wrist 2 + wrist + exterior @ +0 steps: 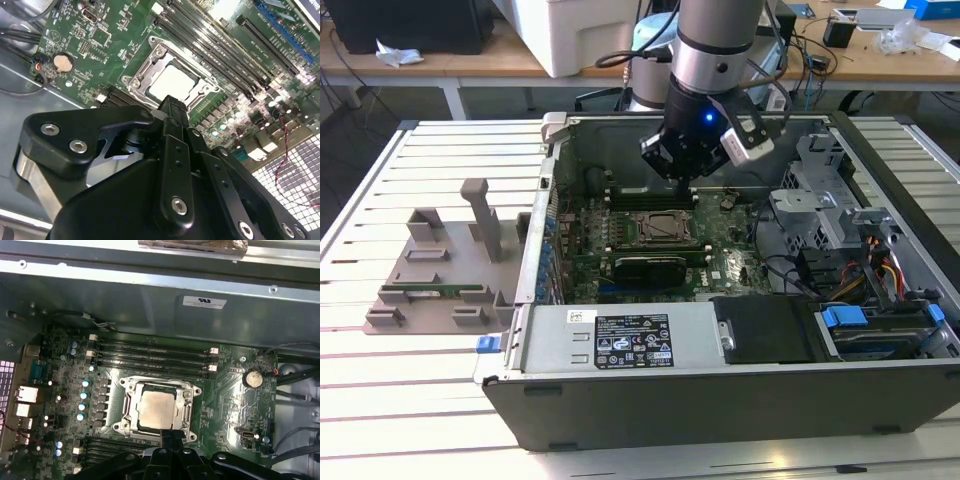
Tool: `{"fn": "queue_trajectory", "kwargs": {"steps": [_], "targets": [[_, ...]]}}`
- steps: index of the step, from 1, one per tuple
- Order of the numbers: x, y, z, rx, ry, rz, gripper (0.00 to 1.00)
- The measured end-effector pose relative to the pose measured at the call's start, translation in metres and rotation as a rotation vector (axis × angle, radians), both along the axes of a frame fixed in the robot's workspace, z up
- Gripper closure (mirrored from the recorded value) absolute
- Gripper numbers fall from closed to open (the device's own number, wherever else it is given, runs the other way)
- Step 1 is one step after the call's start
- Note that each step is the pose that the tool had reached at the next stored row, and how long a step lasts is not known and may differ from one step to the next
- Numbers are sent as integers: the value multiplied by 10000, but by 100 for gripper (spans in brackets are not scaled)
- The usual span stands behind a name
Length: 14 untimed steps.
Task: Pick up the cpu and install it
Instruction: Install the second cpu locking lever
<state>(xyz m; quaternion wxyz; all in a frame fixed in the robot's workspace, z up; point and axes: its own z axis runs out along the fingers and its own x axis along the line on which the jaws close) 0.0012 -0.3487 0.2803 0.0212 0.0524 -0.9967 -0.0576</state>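
One corner of the cpu (156, 408) sits hidden behind the fingers (171, 436), seemingly clenched empty.

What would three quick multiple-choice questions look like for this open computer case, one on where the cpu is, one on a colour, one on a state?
1. Where does the cpu lie?
A. On the grey tray outside the case
B. Inside the socket frame on the motherboard
C. On the power supply

2. What colour is the motherboard?
A. Red
B. White
C. Green

3. How does the computer case stand?
A. Open, with its insides showing
B. Closed with a side panel
C. Wrapped in plastic

Answers:
1 B: both wrist views show the silvery square within the metal socket frame.
2 C: the board around the socket is green in both wrist views.
3 A: the exterior view shows the board and cables, with the gripper hanging above the socket.
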Motion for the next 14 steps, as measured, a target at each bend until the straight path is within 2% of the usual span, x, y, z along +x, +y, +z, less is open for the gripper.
{"fn": "queue_trajectory", "kwargs": {"steps": [10, 14], "targets": [[0, -48, -27, 0, 0, 0, 89], [0, -83, -79, -3, 1, 1, 89]]}}
